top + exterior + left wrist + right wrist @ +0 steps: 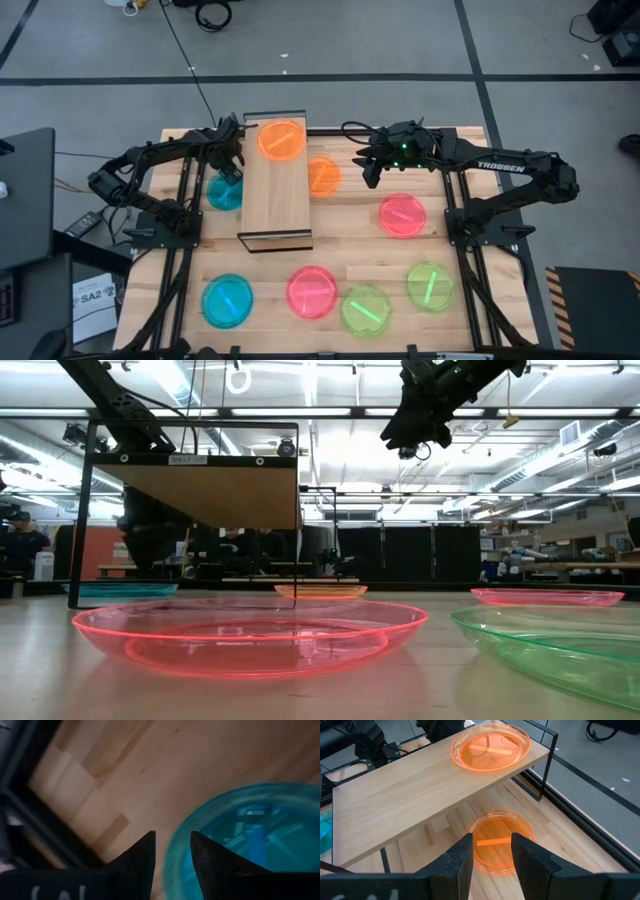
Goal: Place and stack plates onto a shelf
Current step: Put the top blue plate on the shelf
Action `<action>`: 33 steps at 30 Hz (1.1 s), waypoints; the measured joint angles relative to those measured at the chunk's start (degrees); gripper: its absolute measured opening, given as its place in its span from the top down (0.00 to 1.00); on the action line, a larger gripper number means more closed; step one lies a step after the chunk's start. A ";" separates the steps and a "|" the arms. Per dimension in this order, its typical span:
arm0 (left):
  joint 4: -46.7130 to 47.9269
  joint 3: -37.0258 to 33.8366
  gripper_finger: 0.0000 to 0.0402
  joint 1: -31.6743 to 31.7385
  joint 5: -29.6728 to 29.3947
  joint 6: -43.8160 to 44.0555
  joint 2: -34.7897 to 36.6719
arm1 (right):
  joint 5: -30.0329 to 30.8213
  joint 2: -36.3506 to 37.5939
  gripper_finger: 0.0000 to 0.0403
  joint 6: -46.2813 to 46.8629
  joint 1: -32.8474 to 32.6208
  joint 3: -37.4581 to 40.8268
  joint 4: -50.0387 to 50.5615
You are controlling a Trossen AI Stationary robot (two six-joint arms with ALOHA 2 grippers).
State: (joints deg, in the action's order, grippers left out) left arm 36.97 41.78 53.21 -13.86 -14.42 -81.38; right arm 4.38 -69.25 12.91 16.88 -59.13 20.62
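Observation:
The shelf [275, 195] stands mid-table, with one orange plate [281, 138] lying flat on its far end, also seen as plate [490, 745]. A second orange plate [322, 175] lies on the table beside the shelf's right side. My right gripper [368, 172] hangs open and high above the table [405, 435], just right of that plate [495, 842]. My left gripper [230, 172] is open, low at the far rim of a teal plate [224, 192] left of the shelf. The fingers stand either side of that rim [172, 862]. My left gripper comes at the teal plate's rim [175, 845] from above, one finger [145, 855] outside the plate and the other [210, 857] over its inside. The plate lies flat on the table. Whether either finger touches the rim I cannot tell.
On the table also lie a pink plate [402, 214] right of the shelf. Along the near edge are a teal plate [227, 301], a pink plate [313, 291] and two green plates [366, 309] [431, 286]. The shelf's near half is bare board.

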 joint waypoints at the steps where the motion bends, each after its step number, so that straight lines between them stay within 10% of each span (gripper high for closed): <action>1: 0.04 0.00 0.68 0.13 -1.03 -1.19 0.00 | 0.00 0.00 0.65 0.00 0.00 0.00 0.00; 33: 3.36 0.00 0.68 1.10 -0.60 -7.12 -4.13 | 0.01 0.02 0.65 0.00 0.00 0.00 -0.02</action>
State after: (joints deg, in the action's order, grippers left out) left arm 40.33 41.78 54.30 -14.46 -21.53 -85.52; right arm 4.39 -69.23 12.91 16.88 -59.13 20.60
